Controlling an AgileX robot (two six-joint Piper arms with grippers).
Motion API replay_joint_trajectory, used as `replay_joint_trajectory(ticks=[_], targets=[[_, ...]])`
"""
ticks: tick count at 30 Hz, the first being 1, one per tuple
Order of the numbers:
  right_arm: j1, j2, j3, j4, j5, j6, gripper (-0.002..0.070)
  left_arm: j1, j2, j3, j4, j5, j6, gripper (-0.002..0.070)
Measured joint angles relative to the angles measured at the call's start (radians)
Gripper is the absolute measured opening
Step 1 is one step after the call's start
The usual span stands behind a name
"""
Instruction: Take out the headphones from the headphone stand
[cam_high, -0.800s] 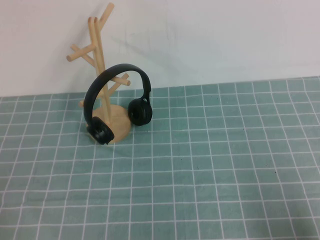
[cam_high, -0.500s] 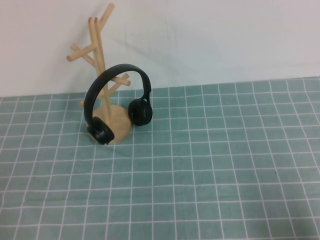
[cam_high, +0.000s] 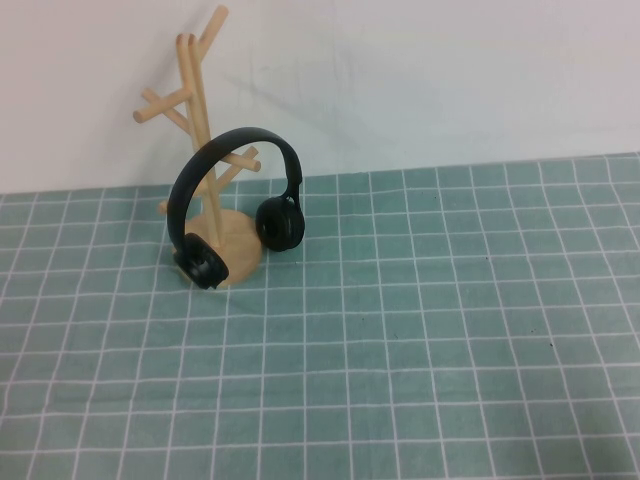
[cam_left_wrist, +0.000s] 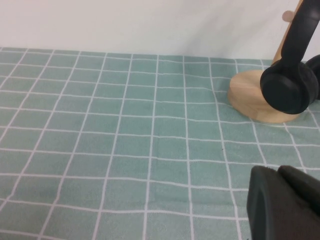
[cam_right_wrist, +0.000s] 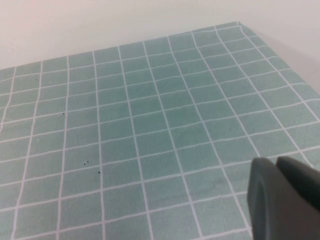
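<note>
The black headphones (cam_high: 281, 222) hang on the light wooden headphone stand (cam_high: 197, 95) at the back left of the table; the headband loops over a low branch and the ear cups rest by the round base (cam_high: 243, 250). In the left wrist view an ear cup (cam_left_wrist: 290, 87) leans on the base (cam_left_wrist: 246, 97). My left gripper (cam_left_wrist: 276, 170) is shut and empty, low over the mat, well short of the stand. My right gripper (cam_right_wrist: 275, 161) is shut and empty over bare mat. Neither gripper shows in the high view.
A green mat with a white grid (cam_high: 420, 330) covers the table. A white wall (cam_high: 430, 70) stands right behind the stand. The mat's far corner (cam_right_wrist: 238, 23) shows in the right wrist view.
</note>
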Motion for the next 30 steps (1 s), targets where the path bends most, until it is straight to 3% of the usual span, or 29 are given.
replay_joint_trajectory(ticks=[10, 19, 24, 30], targets=[[0.000, 0.000, 0.000, 0.000, 0.000, 0.000, -0.0008, 0.000, 0.000, 0.000, -0.105, -0.015, 0.000, -0.0006], [0.000, 0.000, 0.000, 0.000, 0.000, 0.000, -0.0009, 0.000, 0.000, 0.000, -0.496, -0.188, -0.034, -0.0006], [0.000, 0.000, 0.000, 0.000, 0.000, 0.000, -0.0009, 0.000, 0.000, -0.003, -0.524, -0.280, -0.014, -0.0006], [0.000, 0.000, 0.000, 0.000, 0.000, 0.000, -0.0009, 0.000, 0.158, -0.272, -0.367, 0.031, 0.047, -0.0006]])
